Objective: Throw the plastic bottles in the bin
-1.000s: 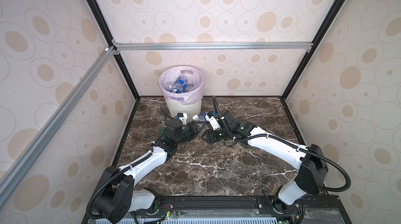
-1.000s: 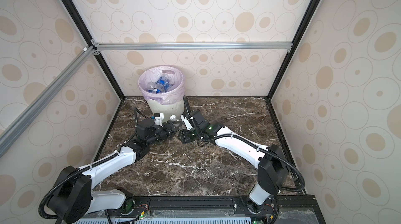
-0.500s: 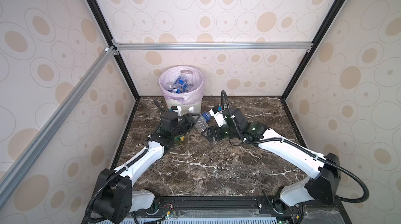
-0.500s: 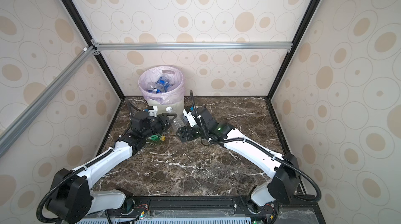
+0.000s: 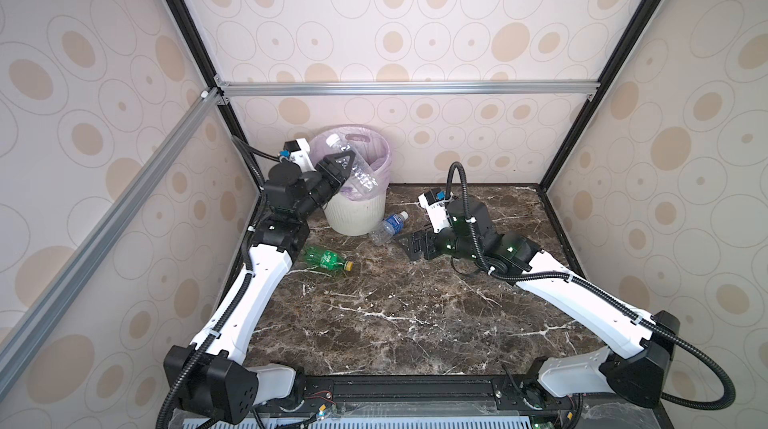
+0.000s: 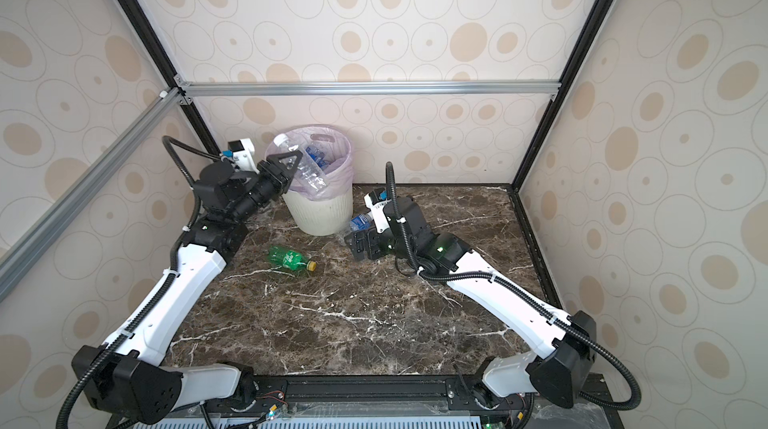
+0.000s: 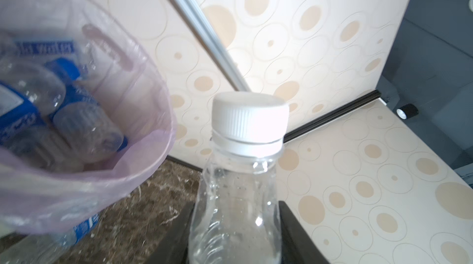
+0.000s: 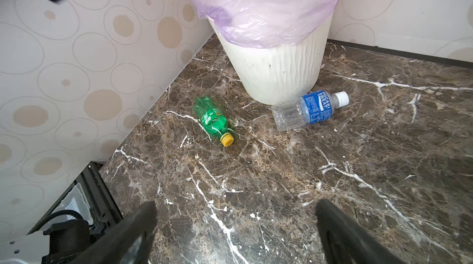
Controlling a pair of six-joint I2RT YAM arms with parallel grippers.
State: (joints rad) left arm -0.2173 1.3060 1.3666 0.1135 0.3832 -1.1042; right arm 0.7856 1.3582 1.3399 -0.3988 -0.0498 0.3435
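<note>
My left gripper (image 5: 338,165) is raised at the bin's rim, shut on a clear plastic bottle (image 5: 358,176) with a white cap (image 7: 249,119). The bottle tilts over the bin (image 5: 353,215), a white ribbed basket with a pink liner (image 7: 153,147) that holds several blue-labelled bottles (image 7: 84,127). On the marble lie a green bottle with a yellow cap (image 5: 326,258) (image 8: 212,120) and a clear blue-labelled bottle (image 5: 388,226) (image 8: 307,110) against the bin's foot. My right gripper (image 5: 409,246) (image 8: 236,206) hangs well above the floor to the right of the blue-labelled bottle, open and empty.
The bin stands in the back left corner, close to the patterned walls and a black frame post (image 5: 245,156). An aluminium rail (image 5: 407,88) crosses the back wall above the bin. Brown marble floor (image 5: 395,314) stretches toward the front edge.
My left arm has lifted to the bin's rim with the clear bottle. My right gripper has opened wide and risen a little.
</note>
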